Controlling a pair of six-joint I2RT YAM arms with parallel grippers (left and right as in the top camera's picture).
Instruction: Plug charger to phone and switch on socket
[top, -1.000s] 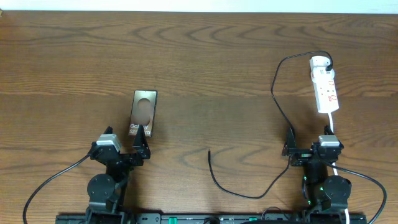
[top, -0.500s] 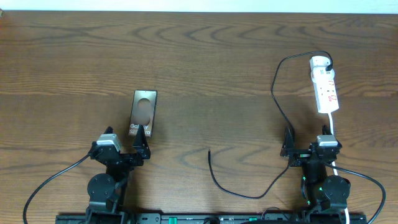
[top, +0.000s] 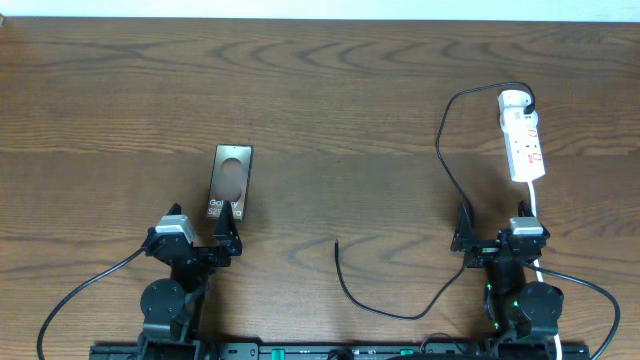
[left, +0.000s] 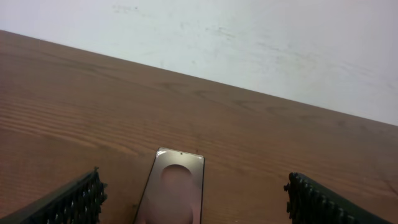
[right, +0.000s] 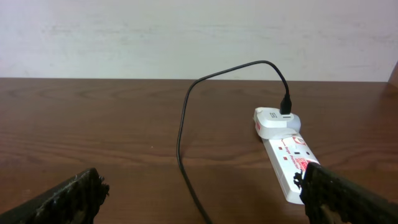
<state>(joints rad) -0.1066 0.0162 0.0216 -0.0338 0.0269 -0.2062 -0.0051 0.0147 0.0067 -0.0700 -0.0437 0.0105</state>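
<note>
The dark bronze phone (top: 230, 182) lies flat on the left half of the table, "Galaxy" lettering at its near end. My left gripper (top: 197, 240) stands open just in front of it; in the left wrist view the phone (left: 174, 193) shows between the spread fingers (left: 81, 200), untouched. The white socket (top: 527, 148) lies at the far right with the charger's white adapter (top: 514, 100) plugged into its far end. The black charger cable (top: 441, 150) loops left, runs past my open right gripper (top: 495, 240) and ends loose at its tip (top: 336, 243). The right wrist view shows the socket (right: 289, 160) and cable (right: 182, 134) ahead.
The socket's white cord (top: 537, 205) runs back toward the right arm's base. A pale wall (right: 186, 31) stands behind the table's far edge. Bare wood table (top: 330, 100) lies between the phone and the cable.
The right gripper has stayed where it was. Phone, cable, socket and left gripper have not moved.
</note>
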